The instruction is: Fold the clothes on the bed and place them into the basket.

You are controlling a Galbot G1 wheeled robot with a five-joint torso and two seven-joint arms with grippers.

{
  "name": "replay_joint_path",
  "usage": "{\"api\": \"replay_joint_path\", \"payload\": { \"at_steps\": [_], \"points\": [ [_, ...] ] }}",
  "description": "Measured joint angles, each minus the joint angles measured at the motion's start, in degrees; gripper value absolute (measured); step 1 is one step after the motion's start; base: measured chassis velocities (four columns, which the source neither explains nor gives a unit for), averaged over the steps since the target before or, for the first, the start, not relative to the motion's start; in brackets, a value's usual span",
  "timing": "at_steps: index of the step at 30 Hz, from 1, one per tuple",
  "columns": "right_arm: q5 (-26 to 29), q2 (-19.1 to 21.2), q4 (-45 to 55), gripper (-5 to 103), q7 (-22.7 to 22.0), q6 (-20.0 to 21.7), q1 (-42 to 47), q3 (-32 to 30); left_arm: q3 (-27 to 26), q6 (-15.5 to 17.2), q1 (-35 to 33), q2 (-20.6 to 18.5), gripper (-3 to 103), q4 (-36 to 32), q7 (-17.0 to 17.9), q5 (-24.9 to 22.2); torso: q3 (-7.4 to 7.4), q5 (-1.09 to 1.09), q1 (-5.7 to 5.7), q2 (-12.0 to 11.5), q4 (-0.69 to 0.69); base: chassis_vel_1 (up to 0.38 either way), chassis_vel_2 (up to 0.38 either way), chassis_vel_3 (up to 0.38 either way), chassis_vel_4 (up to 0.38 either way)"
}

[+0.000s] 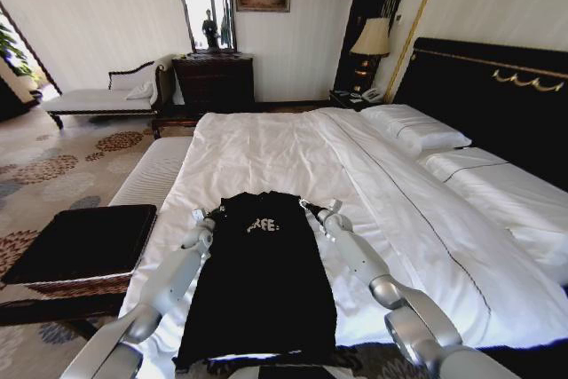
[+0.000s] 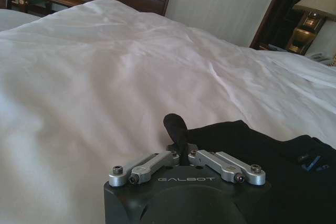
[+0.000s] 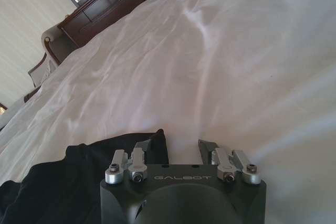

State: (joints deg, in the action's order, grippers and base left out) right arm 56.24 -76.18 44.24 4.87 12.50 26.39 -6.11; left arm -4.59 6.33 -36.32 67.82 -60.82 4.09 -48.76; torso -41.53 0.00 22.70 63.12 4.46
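1. Left tool (image 1: 201, 217) sits at the T-shirt's far left corner, about 10 o'clock from the garment's middle in the head view; in the left wrist view (image 2: 181, 153) its jaws are drawn narrow, pinching a small tuft of black cloth that sticks up between them.
2. Right tool (image 1: 321, 210) sits at the far right corner, about 2 o'clock from the garment's middle; in the right wrist view (image 3: 176, 148) its jaws stand wide, one finger (image 3: 143, 145) touching the shirt's edge, the other over bare duvet.
3. Black T-shirt (image 1: 262, 286) lies flat on the near end of the bed (image 1: 293, 148), spread out at full body width, running from 12 to 6 o'clock, white lettering near its far end.
4. Wicker basket (image 1: 84, 250) with its black top stands on a dark wooden bench at 9 o'clock from the shirt, just beside the bed's left edge.
5. The bench's pale striped seat stretches beyond the basket, along the same side of the bed.
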Motion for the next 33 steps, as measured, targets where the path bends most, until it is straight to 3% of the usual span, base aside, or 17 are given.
{"api": "replay_joint_path", "payload": {
  "at_steps": [1, 3, 6, 9, 12, 14, 24, 33],
  "points": [
    [0.1, 0.0, -0.1, 45, 0.2, 0.0, -0.1, 0.0, 0.0, 0.0, 0.1, 0.0, 2, 0.1, 0.0, 0.0, 0.00, 0.00, 0.00, 0.0, 0.00, 0.000, 0.000, 0.000, 0.000],
    [0.1, 0.0, -0.1, 45, 0.3, 0.0, -0.1, 0.0, 0.0, 0.0, 0.1, 0.0, 2, 0.2, -0.1, -0.1, 0.00, 0.00, 0.00, 0.0, 0.00, 0.000, 0.000, 0.000, 0.000],
    [0.7, -0.5, 0.0, 29, 0.5, 0.4, -0.1, 0.1, 0.1, 0.0, 0.1, 0.1, 2, 0.5, -0.2, -0.1, 0.00, 0.00, 0.00, 0.0, 0.00, 0.000, 0.000, 0.000, 0.000],
    [0.8, -0.8, 0.3, 24, 0.5, 0.6, 0.0, 0.1, 0.1, 0.0, 0.3, 0.2, 2, 0.7, -0.3, -0.1, 0.00, 0.00, 0.00, 0.0, -0.01, 0.000, 0.000, 0.000, 0.000],
    [0.7, -1.0, 0.8, 8, 0.5, 0.6, 0.4, 0.2, 0.2, 0.0, 0.4, 0.3, 2, 0.8, -0.3, -0.1, 0.00, 0.00, 0.00, 0.0, 0.00, 0.000, 0.000, 0.000, 0.000],
    [0.7, -1.1, 0.8, 3, 0.5, 0.4, 0.5, 0.1, 0.2, 0.0, 0.4, 0.4, 2, 0.9, -0.3, 0.0, 0.00, 0.00, 0.00, 0.0, 0.00, 0.000, 0.000, 0.000, 0.000],
    [0.8, -0.8, 2.6, 1, 0.4, -0.6, 1.1, 0.1, -0.1, -0.2, 0.3, 0.4, 2, 0.1, -0.4, 0.0, 0.00, 0.00, 0.00, 0.0, 0.00, 0.000, 0.000, 0.000, 0.000],
    [1.3, 2.4, 17.8, 1, -5.1, -1.1, 3.1, 0.0, -1.1, -0.3, 1.5, -2.4, 2, -6.2, 1.0, -3.7, 0.01, 0.00, -0.01, 0.0, 0.01, 0.000, 0.000, 0.000, 0.000]
  ]
}}
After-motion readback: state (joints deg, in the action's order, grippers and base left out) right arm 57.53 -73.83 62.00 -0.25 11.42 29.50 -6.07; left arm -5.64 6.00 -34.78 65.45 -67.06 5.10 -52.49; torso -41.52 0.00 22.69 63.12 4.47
